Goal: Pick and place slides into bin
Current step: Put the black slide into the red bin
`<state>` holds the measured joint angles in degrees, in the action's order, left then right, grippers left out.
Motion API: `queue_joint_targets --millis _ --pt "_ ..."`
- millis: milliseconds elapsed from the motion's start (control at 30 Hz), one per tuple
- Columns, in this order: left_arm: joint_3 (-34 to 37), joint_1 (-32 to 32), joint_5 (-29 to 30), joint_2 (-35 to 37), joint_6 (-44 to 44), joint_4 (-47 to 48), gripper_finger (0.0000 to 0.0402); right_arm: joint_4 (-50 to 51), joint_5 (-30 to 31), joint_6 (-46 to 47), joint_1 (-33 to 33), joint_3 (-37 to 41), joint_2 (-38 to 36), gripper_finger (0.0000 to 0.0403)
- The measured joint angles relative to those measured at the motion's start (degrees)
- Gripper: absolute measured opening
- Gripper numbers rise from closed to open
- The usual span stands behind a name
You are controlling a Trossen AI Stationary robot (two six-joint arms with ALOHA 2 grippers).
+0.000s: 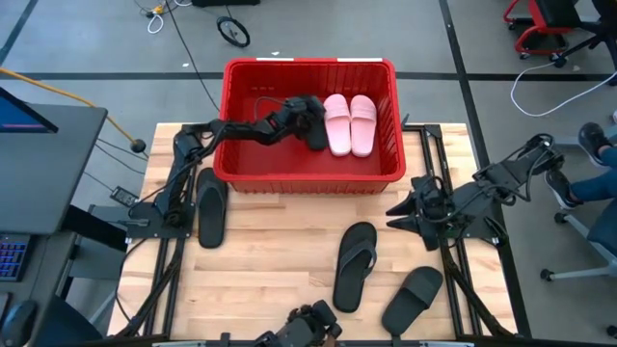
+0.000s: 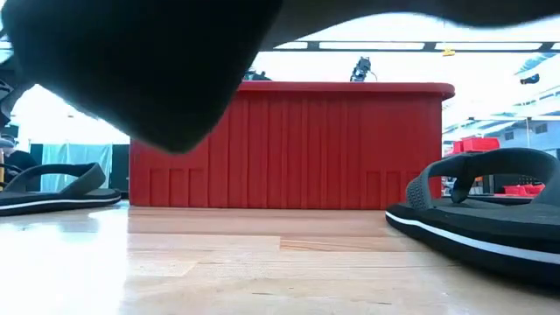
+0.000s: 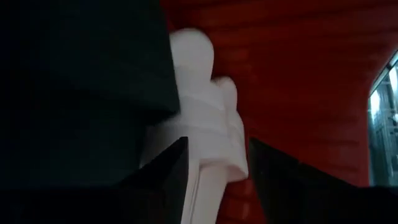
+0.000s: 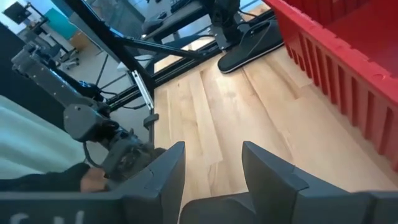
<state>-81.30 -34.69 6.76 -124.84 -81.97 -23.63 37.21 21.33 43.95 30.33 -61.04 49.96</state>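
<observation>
The red bin (image 1: 310,169) sits at the far side of the wooden table (image 1: 280,251), and everything else is placed from it. Inside it, toward its right half, two pale pink slides (image 1: 348,123) lie side by side, touching. Just left of them lies a black slide (image 1: 314,130), and the left gripper (image 1: 307,111) reaches into the bin over it — the arm crossing the bin's left wall. In the left wrist view its fingers (image 3: 168,171) stand apart with a pink slide showing between them, and a dark mass, probably the black slide, fills one side of that view; nothing appears clamped.

Outside the bin, a black slide (image 1: 210,205) lies along the table just off its front-left corner. In front of the bin and well apart from it, a black flip-flop (image 1: 355,265) lies on the table, and another black slide (image 1: 413,299) lies beyond that, farther from the bin.

The right gripper (image 1: 403,214) waits off the bin's front-right corner, fingers (image 4: 165,171) spread and holding nothing.
</observation>
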Motion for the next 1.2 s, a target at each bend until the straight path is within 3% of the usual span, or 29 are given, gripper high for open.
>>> queue_joint_targets --millis 133,267,433,567,700,800,933,1033,1200 --pt "0.00 0.33 -1.50 0.07 -0.33 0.40 0.0163 0.00 0.02 0.06 1.30 0.00 0.74 0.0165" --pt "0.07 -0.55 -2.93 0.00 -6.84 3.83 0.0162 -0.39 -0.01 1.12 2.21 0.00 1.05 0.0165" --pt "-0.02 -0.17 -5.65 0.11 -3.29 -9.68 0.0162 -0.44 0.00 1.07 3.43 0.00 1.00 0.0165" --pt "-0.96 0.80 -7.81 0.09 -2.89 -25.83 0.0162 -0.39 -0.49 1.04 3.65 0.00 1.00 0.0165" --pt "-4.78 2.36 -12.44 0.11 -1.35 -38.29 0.0162 0.67 -5.83 1.02 3.63 0.00 0.96 0.0165" --pt "-9.81 4.20 -15.40 0.11 0.17 -43.91 0.0162 5.60 -14.00 3.57 3.63 0.00 1.00 0.0165" --pt "-20.03 7.61 -19.34 0.11 3.29 -44.66 0.0162 12.62 -23.04 16.91 5.36 1.59 2.29 0.0165" --pt "-29.21 10.35 -23.14 0.11 7.22 -40.25 0.0162 14.09 -27.15 25.91 8.75 5.01 4.21 0.0164" --pt "-45.35 15.98 -28.63 0.13 16.00 -25.05 0.0162 5.36 -30.90 38.11 15.15 14.94 9.12 0.0162"
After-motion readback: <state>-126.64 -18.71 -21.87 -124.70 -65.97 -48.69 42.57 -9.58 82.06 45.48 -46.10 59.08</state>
